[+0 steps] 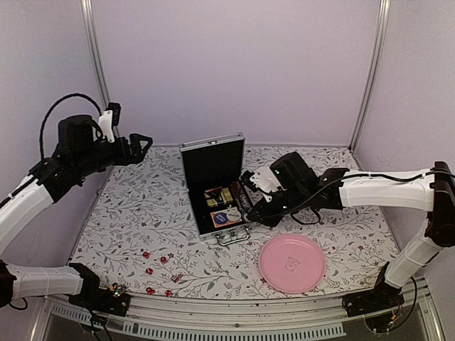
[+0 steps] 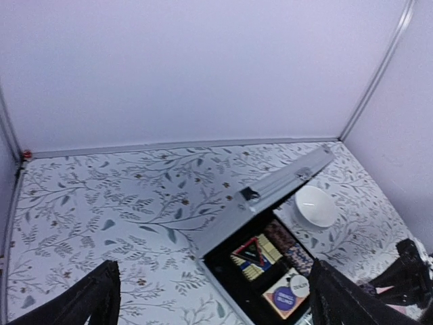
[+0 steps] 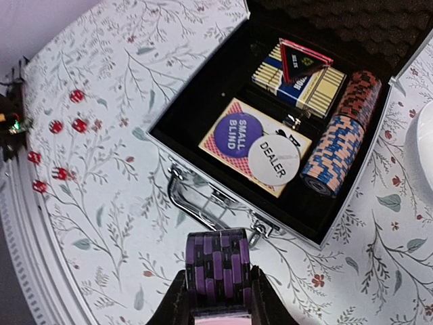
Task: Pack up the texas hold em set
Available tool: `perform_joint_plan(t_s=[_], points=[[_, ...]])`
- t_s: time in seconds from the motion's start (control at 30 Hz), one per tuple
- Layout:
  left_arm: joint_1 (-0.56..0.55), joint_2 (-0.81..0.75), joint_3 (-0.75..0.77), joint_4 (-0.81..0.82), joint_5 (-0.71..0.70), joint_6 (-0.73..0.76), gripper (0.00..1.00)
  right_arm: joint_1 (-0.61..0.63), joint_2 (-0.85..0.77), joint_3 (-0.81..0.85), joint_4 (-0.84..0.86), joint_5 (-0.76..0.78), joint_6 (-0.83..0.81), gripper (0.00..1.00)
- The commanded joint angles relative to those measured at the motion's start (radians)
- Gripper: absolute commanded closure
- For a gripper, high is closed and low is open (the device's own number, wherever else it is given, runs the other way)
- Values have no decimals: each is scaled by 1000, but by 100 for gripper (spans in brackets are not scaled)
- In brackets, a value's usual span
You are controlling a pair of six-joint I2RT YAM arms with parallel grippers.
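Cards (image 3: 298, 78) and chips (image 3: 338, 145) are in the case (image 3: 193, 108); your right claw (image 3: 218, 294) pinches another chip stack (image 3: 218, 264), left claw (image 2: 215, 301) is spread, empty. Dice (image 1: 162, 260) lie loose on the surface (image 1: 142, 206), lid (image 1: 212, 162) up.

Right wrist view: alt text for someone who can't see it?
The right end effector grips a purple chip stack near the handle of the open case. Inside lie card decks, two buttons and a row of chips; red dice lie loose on the table.
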State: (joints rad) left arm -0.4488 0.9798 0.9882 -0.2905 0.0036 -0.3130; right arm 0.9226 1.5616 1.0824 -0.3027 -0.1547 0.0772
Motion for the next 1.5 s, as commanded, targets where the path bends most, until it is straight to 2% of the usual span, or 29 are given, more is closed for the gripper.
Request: perform_joint_plan(t_s=[0.0,0.1,0.27,0.4,0.9,1.47], points=[[62,-12,-20,-61,-140,151,3,2,65,90,-95,86,-213,93],[64,-44,-103,11,-257,208,3,-7,118,119,-103,96,-262,92],[81,-60,-124,4,-357,252,3,-10,207,201,-148,145,-329,88],[96,-76,-154,13,-264,241,3,-11,251,241,-193,198,-394,87],[95,-46,-161,-12,-255,221,3,-25,312,320,-202,263,-656,87],[97,-45,-171,0,-228,234,3,-33,424,363,-202,284,-758,88]])
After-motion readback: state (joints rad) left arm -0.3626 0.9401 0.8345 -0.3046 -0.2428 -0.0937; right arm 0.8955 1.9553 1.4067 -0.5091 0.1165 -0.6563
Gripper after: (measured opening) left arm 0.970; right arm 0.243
